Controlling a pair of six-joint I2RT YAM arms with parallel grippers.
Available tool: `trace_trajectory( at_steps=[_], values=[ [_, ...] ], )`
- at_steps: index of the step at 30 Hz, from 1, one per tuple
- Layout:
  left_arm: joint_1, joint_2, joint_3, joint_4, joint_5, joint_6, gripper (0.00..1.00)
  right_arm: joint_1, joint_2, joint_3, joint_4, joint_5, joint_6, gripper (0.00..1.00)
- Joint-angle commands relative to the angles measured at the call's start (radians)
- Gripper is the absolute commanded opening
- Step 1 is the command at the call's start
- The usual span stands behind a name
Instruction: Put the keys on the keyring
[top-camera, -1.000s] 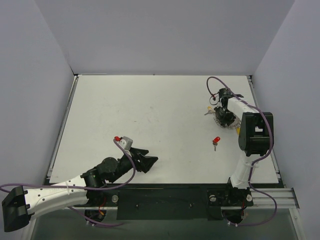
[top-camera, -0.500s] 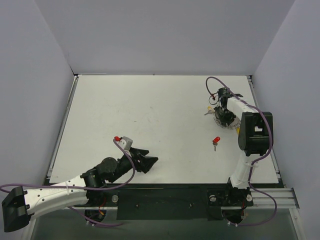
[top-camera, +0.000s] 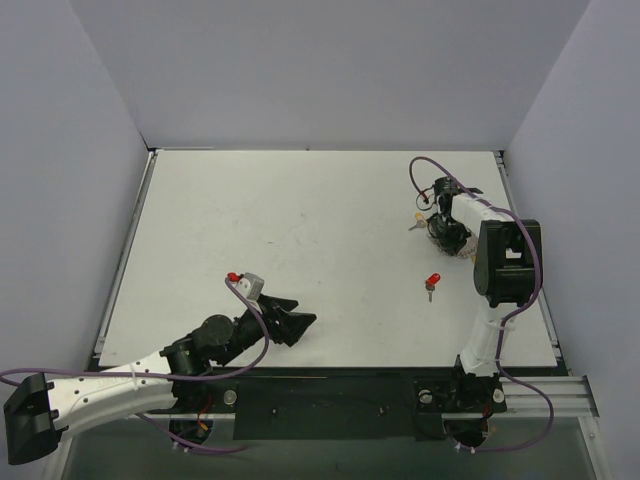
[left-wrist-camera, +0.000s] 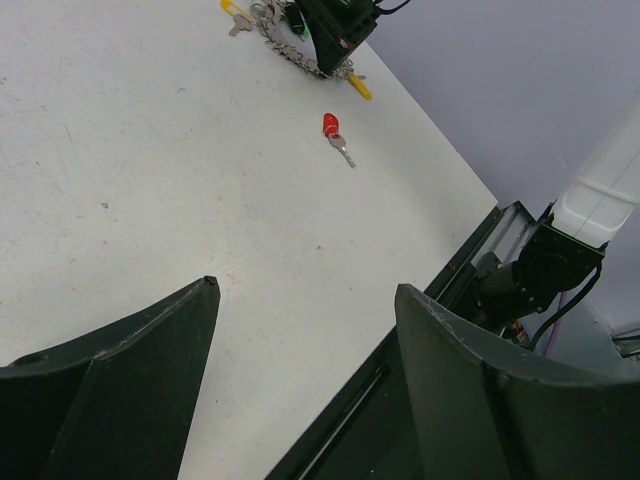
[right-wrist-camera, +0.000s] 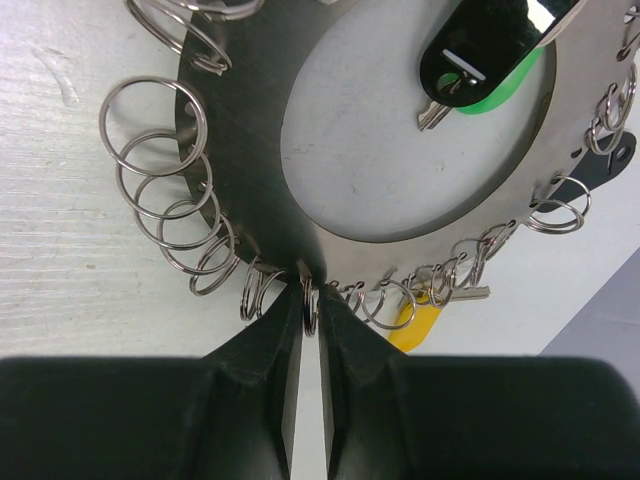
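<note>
The keyring (right-wrist-camera: 235, 130) is a flat silvery metal loop hung with several small wire rings. My right gripper (right-wrist-camera: 310, 298) is closing on one small ring at the loop's near edge. A green-headed key (right-wrist-camera: 492, 68) and a yellow-headed key (right-wrist-camera: 416, 325) lie by the loop. In the top view the right gripper (top-camera: 447, 232) is at the far right and covers most of the keyring (top-camera: 464, 252). A red-headed key (top-camera: 433, 281) lies loose nearer me, and a yellow-headed key (top-camera: 418, 222) lies left of the gripper. My left gripper (top-camera: 300, 325) is open and empty near the front edge.
The left wrist view shows the red key (left-wrist-camera: 331, 125), the keyring (left-wrist-camera: 283, 35) under the right gripper (left-wrist-camera: 335, 30), a yellow key (left-wrist-camera: 359, 87) beside it, and the table's front rail (left-wrist-camera: 470, 270). Grey walls enclose the white table (top-camera: 300, 230).
My right gripper has come down slightly, and the keyring has stayed in place and shows less from above. The left arm has not moved.
</note>
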Motion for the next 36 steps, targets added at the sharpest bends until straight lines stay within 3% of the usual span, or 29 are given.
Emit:
trace_trajectory(
  at_steps=[1, 17, 25, 36],
  values=[
    [0.007, -0.008, -0.004, 0.039, 0.007, -0.004, 0.81, 0.002, -0.003, 0.026, -0.054, 0.019, -0.005, 0.06],
    [0.007, -0.008, 0.004, 0.029, 0.012, -0.004, 0.81, -0.001, -0.054, 0.021, -0.058, 0.008, -0.008, 0.09],
    [0.007, -0.003, 0.007, 0.028, 0.013, -0.002, 0.81, -0.001, -0.063, 0.021, -0.060, 0.005, -0.009, 0.00],
    [0.008, -0.003, 0.016, 0.023, -0.002, 0.002, 0.82, -0.015, -0.192, 0.019, -0.067, -0.090, 0.023, 0.00]
  ],
)
